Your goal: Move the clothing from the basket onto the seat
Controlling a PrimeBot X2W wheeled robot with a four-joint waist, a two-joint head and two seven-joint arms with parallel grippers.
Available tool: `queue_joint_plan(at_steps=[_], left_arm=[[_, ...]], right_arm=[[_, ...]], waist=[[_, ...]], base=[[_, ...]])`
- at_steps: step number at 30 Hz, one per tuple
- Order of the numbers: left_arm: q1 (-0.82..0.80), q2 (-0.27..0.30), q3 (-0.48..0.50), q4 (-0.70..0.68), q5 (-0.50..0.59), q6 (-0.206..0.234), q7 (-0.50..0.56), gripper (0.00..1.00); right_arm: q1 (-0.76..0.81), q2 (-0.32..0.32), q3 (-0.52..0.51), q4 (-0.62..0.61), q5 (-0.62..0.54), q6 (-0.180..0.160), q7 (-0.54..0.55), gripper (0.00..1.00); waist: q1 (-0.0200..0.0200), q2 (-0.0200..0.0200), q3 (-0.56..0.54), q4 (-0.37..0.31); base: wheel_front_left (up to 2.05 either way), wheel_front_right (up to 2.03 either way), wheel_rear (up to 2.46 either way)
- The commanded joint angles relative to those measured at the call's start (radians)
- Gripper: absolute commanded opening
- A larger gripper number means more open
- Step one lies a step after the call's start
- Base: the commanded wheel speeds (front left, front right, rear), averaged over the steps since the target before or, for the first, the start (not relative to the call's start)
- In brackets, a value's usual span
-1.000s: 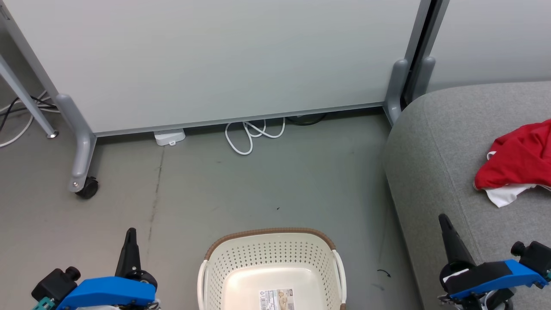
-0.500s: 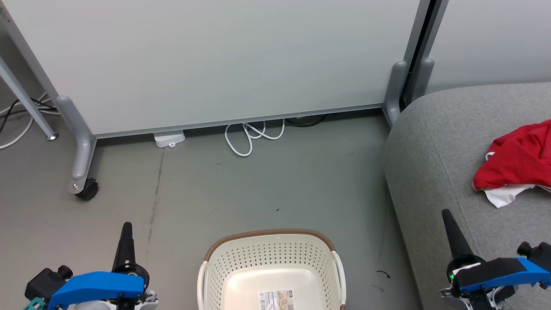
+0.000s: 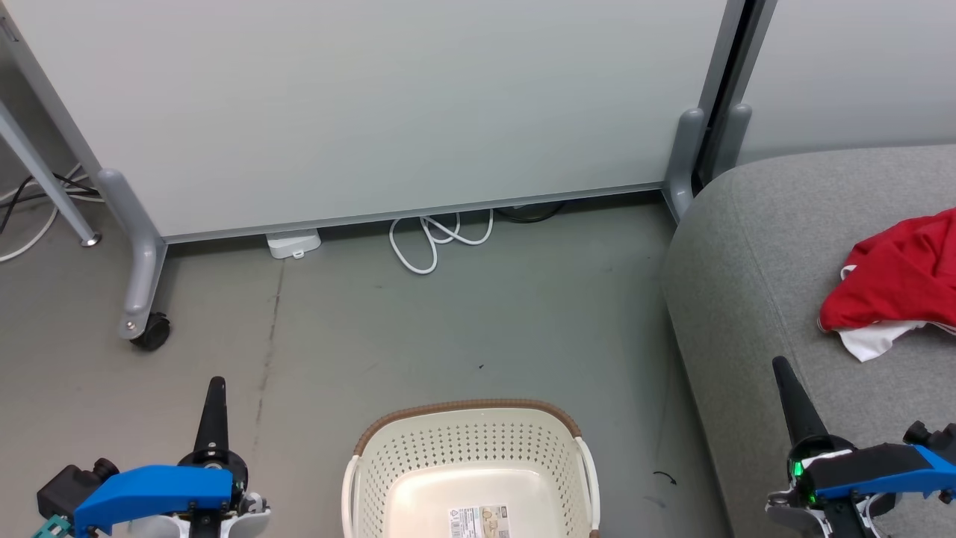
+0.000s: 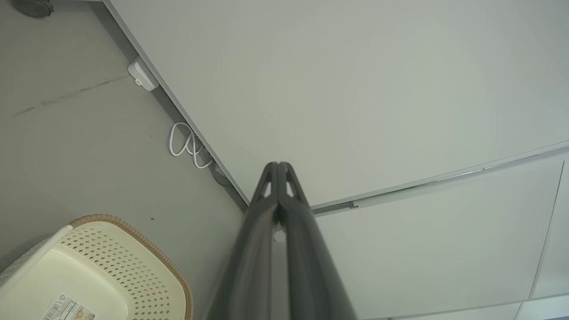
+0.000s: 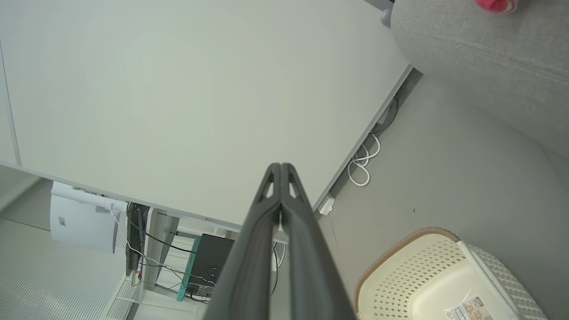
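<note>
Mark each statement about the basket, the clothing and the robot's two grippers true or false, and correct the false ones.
1. The red fabric clothing lies in the cream-white perforated plastic basket. False: it lies on the light grey upholstered sofa.
2. The left gripper and the right gripper are both shut. True.
3. The right gripper grips the basket's brown rim. False: it holds nothing and is apart from the basket.
4. A looped white cable lies on the grey floor at the foot of the pale panel. True.
</note>
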Motion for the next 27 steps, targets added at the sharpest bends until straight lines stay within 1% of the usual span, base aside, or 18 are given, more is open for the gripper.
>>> queue_joint_plan(at_steps=[1,27], left_arm=[[-0.024,0.002,0.008,-0.013,-0.024,-0.002,0.010,0.00],[-0.036,-0.003,0.033,-0.038,-0.217,-0.002,0.064,0.00]], right_arm=[[-0.021,-0.004,-0.004,-0.009,0.028,0.001,0.005,0.00],[-0.031,-0.004,-0.015,-0.007,0.243,0.001,0.029,0.00]], waist=[[0.0000,0.0000,-0.001,0.000],[-0.0001,0.0000,-0.009,-0.003]], base=[[0.00,0.00,0.00],[0.00,0.00,0.00]])
